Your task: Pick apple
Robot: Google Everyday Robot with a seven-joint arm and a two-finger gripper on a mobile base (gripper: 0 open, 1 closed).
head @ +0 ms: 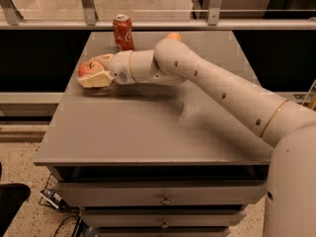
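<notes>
The round red apple [90, 68] with yellowish patches and a short dark stem sits at the left edge of the flat grey table top [138, 127], toward its far side. We find it held in the cream-coloured two-finger gripper [96, 69]. The near finger [94, 79] lies against the apple's lower front and the other finger stands behind it to the upper right. The pincer is thus narrowed onto the fruit, with the apple between the two. We cannot tell whether the apple touches the table or is held just above it; a shadow lies beneath.

Just behind the wrist, to the right, we note a red cylindrical soda can [123, 32] standing upright near the far edge. Further right, a small plain orange fruit [173, 35] shows partly behind the arm. The smooth white robot arm [222, 93] runs from the gripper across the table to the lower right. Below the top, we record grey drawers with small round knobs [165, 199].
</notes>
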